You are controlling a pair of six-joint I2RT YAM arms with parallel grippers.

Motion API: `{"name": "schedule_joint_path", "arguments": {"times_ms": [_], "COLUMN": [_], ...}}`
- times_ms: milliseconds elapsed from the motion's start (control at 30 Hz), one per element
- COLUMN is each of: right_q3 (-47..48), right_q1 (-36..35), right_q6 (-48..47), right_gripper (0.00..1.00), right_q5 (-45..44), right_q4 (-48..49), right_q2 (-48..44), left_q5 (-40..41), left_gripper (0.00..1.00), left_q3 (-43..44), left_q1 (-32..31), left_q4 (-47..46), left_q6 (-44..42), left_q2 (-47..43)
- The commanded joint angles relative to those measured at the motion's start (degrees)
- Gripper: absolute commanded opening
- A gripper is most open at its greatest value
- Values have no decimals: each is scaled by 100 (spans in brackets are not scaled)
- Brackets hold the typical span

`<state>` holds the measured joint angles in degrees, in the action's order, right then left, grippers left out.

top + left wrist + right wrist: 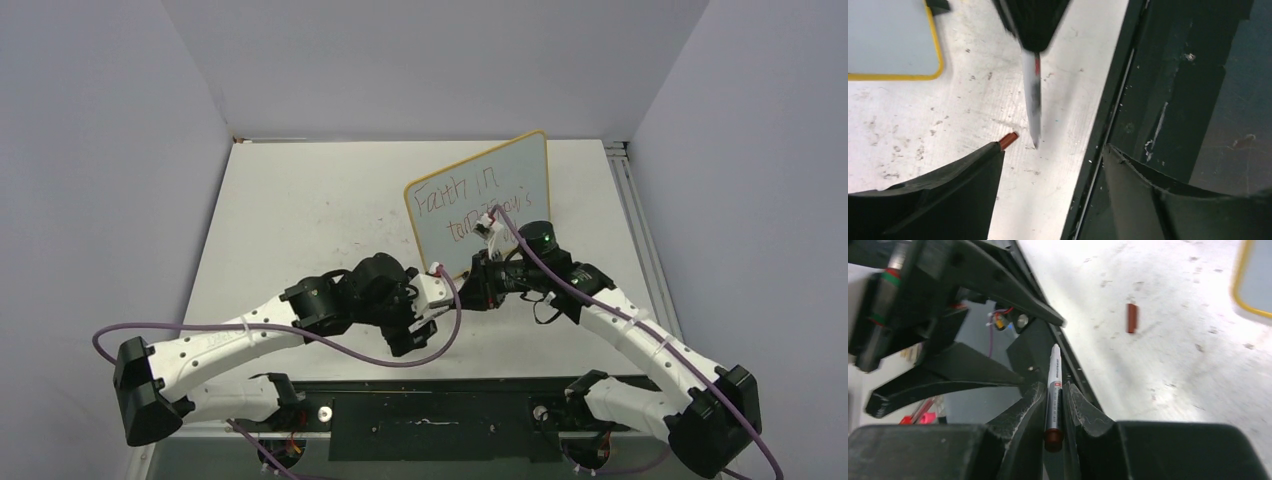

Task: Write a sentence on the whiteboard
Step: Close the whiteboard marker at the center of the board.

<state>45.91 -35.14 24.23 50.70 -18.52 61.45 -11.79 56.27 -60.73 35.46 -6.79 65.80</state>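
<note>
The whiteboard (500,215) stands tilted at the table's middle back, its yellow frame corner also in the left wrist view (937,60). The sentence (455,192) on it is reddish handwriting in three lines. My right gripper (1055,386) is shut on a grey marker (1054,375) with a dark red end; the tip points out past the fingers. In the left wrist view that marker (1032,100) is held well above the table. My left gripper (1052,147) is open around nothing, its fingers either side of the tip. A red-brown cap (1008,140) lies on the table.
The cap (1132,318) lies loose on the scuffed white table between the grippers and the whiteboard's near corner (1243,295). The black front rail (1108,125) of the table runs under both grippers. Both grippers (447,303) (472,290) meet close together in front of the board.
</note>
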Motion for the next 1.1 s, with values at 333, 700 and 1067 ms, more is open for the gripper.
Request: {"name": "schedule_joint_path", "arguments": {"times_ms": [333, 700, 1067], "right_q3": [-23, -605, -844], "right_q1": [2110, 2128, 2129], "right_q6": [-419, 118, 286], "right_gripper": [5, 5, 5], "right_q5": [-633, -166, -25], "right_q4": [-381, 183, 321], "right_q2": [-1319, -1961, -2119], "left_q5": [1124, 1182, 804], "left_gripper": [68, 53, 47], "left_q3": [-1888, -1886, -1694], "left_q1": [-36, 187, 402], "left_q4": [-1883, -2305, -2432], "left_q6": [-1181, -1367, -1405], "left_q2": [-551, 687, 1379]}}
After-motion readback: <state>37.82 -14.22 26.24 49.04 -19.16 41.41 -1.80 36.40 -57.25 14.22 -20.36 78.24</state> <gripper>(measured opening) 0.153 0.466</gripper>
